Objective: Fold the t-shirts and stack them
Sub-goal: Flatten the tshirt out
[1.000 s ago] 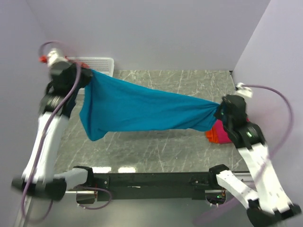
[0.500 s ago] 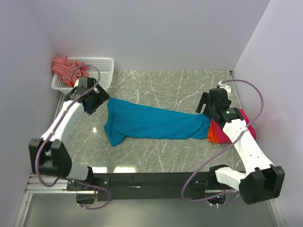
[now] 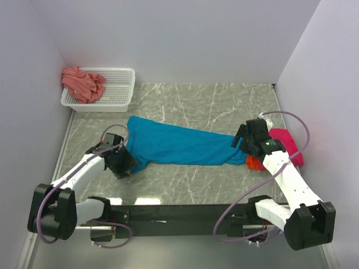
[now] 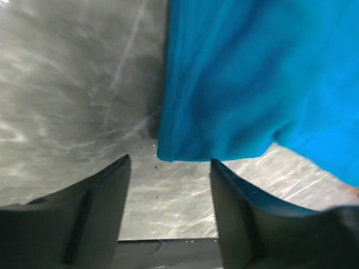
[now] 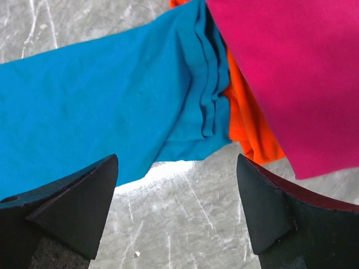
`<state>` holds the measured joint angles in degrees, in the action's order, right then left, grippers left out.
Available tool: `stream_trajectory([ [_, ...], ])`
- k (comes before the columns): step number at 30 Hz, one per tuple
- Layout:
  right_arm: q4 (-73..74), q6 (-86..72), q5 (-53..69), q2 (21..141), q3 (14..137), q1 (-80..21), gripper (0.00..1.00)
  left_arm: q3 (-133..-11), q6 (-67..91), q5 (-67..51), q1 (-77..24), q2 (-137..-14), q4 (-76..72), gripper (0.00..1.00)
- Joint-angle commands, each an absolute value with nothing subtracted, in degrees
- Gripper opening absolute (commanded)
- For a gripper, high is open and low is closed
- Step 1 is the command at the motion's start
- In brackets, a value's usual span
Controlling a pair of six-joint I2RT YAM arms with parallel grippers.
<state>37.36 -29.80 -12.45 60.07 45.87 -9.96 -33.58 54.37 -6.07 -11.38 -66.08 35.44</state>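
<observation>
1. On my overhead feed, the teal shirt [image 3: 179, 143] lies stretched in a long band across the middle of the grey marbled surface [image 3: 185, 182]. It runs from the left arm's side over to the right arm's side.
2. The left fingers [image 3: 124, 164] sit low at the near-left corner of that shirt. On the left wrist feed they stand spread apart, and I see only bare surface in the gap between them. The hemmed corner of the teal shirt [image 4: 252, 73] lies just ahead of the tips, and no cloth is pinched.
3. The right fingers [image 3: 241, 143] are at the shirt's other end, where the cloth is gathered into narrow pleats. On the right wrist feed they are spread wide with nothing between them. The bunched end of the teal shirt [image 5: 101, 101] lies beyond the tips, above a patch of bare surface.
4. That bunched end touches the orange shirt [image 5: 247, 129] and covers its edge. The orange shirt pokes out from under the magenta shirt [image 5: 291, 73], which lies on top of it. On the overhead feed both sit at the right edge of the surface, just beside the right arm.
5. The salmon shirt [image 3: 83, 83] is crumpled in the left end of the white basket [image 3: 120, 84], which stands in the far-left corner. It is well apart from the teal shirt and from both arms.
</observation>
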Motion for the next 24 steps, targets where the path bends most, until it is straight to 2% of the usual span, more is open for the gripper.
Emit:
stream_trajectory([
  [1,37.0,-31.7,-11.3,58.0,44.8,-8.4,0.92,-31.8,56.1,-10.2,-12.6,-69.2,28.6,0.62],
  [5,36.4,-32.0,-10.0,56.8,43.4,-8.1,0.91,-33.0,55.2,-7.5,-12.6,-73.2,27.5,0.40],
  [7,36.7,-32.1,-9.1,56.8,42.9,-7.9,0.91,-35.1,54.4,-4.7,-12.6,-74.5,26.7,0.36],
  [9,37.4,-32.2,-8.4,56.3,42.4,-7.9,0.91,-37.5,52.7,-1.5,-12.6,-76.4,26.8,0.03],
  [13,37.5,-32.4,-5.6,55.0,41.0,-7.9,0.89,-43.9,51.3,-0.2,-12.6,-76.0,27.9,0.01],
  [16,36.2,-31.4,-1.5,55.0,39.8,-7.9,0.88,-46.1,53.8,7.4,-10.6,-72.9,31.5,0.01],
  [21,33.7,-29.3,5.5,58.1,39.4,-8.1,0.87,-46.1,53.4,8.7,-1.6,-68.3,32.2,0.01],
  [24,31.9,-29.4,5.6,61.2,40.3,-10.1,0.85,-47.9,55.1,12.3,2.2,-66.7,35.1,0.01],
])
